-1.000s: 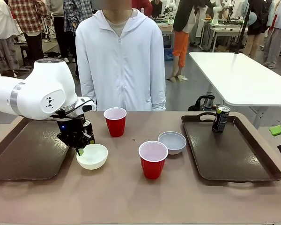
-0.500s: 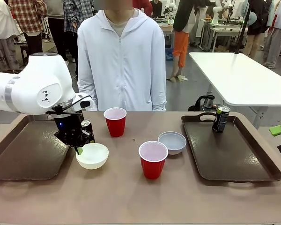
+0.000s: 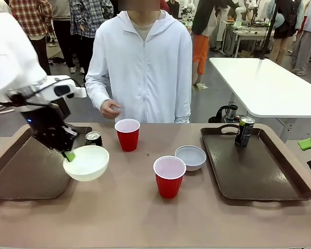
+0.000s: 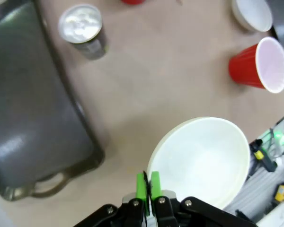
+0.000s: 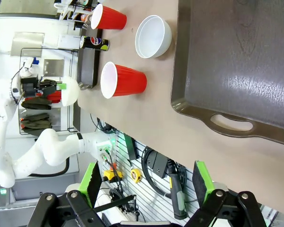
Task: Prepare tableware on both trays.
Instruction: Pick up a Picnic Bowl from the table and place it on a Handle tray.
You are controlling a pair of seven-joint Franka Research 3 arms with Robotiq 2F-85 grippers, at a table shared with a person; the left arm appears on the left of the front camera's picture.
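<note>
Over inner edge of left dark brown rectangular plastic tray [image 3: 20,166]: left gripper [image 3: 69,155] clenched on rim of cream-white round bowl [image 3: 87,163], bowl extending from gripper toward table [image 3: 145,218] middle.

Look at your left arm [image 3: 10,57], up and left of the cream-white bowl [image 3: 88,163]: a bulky, glossy white shell, then a slimmer white link capped in dark grey. The left gripper [image 3: 70,155], at the bowl's rim, is black, with a small blue light on its body, bright green pads [image 4: 140,187] and silver screw heads at the knuckles. Your right gripper [image 5: 145,175] matches it: black linkages, green pads, silver screws. Behind the bowl, the person [image 3: 142,67] wears a pale white zip-up hoodie with long sleeves [image 3: 96,78] over a grey top.
</note>
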